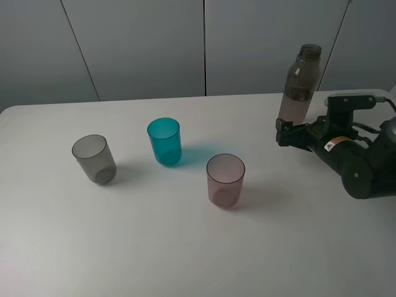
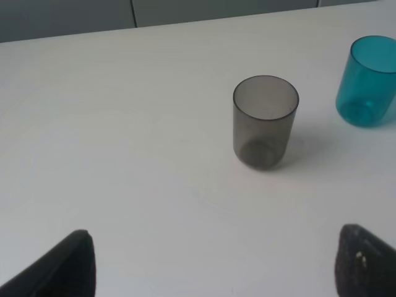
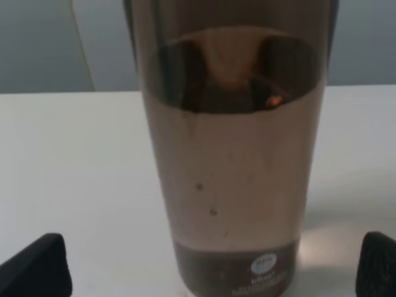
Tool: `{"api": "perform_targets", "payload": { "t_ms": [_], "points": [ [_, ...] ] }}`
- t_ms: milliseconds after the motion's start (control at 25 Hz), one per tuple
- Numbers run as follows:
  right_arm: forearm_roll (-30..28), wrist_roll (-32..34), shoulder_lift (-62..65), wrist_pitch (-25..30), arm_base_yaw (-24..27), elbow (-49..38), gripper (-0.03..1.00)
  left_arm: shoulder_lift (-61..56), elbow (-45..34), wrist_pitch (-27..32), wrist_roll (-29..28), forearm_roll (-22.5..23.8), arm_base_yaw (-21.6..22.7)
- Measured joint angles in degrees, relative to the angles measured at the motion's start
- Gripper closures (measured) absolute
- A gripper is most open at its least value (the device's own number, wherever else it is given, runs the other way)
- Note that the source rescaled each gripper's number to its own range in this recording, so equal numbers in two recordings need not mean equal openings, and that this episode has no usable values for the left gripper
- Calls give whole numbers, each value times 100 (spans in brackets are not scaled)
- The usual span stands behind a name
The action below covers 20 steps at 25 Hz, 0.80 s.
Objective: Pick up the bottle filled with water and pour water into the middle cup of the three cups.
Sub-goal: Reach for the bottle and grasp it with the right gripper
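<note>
Three tumblers stand upright and well apart on the white tabletop [image 1: 154, 247] in the exterior high view: the grey cup [image 1: 94, 159] to the left, the middle cup [image 1: 164, 141], teal, and the pink cup [image 1: 225, 180] nearer the camera. The bottle [image 1: 300, 86] stands upright at the far right, uncapped, well apart from all three. The right claw [image 1: 291, 133] sits at the bottle's base, though contact cannot be confirmed from this angle. In the left wrist view, the left claw [image 2: 213, 265] is spread wide over bare tabletop and holds nothing; the grey cup and the middle cup lie ahead of it. In the right wrist view, the bottle fills the frame between the two fingertips [image 3: 37, 266], which stand clear on either side, so this claw is open and not yet gripping. The water line sits about halfway up the bottle. Assessment: the load is probably fairly heavy for its slim shape. The smooth plastic wall is likely slippery and may flex if squeezed hard. Recommended hold is across the lower to middle body, below the water line, firm enough to prevent rotation during tilting.
</note>
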<state>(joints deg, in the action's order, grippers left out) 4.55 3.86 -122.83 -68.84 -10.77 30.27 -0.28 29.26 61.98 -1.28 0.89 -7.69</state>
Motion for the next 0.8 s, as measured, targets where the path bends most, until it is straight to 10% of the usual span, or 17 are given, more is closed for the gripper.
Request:
{"api": "perform_targets", "payload": {
  "t_ms": [800],
  "points": [
    [231, -151, -905, -36, 0, 1500, -3, 0, 0, 0, 0, 0, 0]
  ]
}}
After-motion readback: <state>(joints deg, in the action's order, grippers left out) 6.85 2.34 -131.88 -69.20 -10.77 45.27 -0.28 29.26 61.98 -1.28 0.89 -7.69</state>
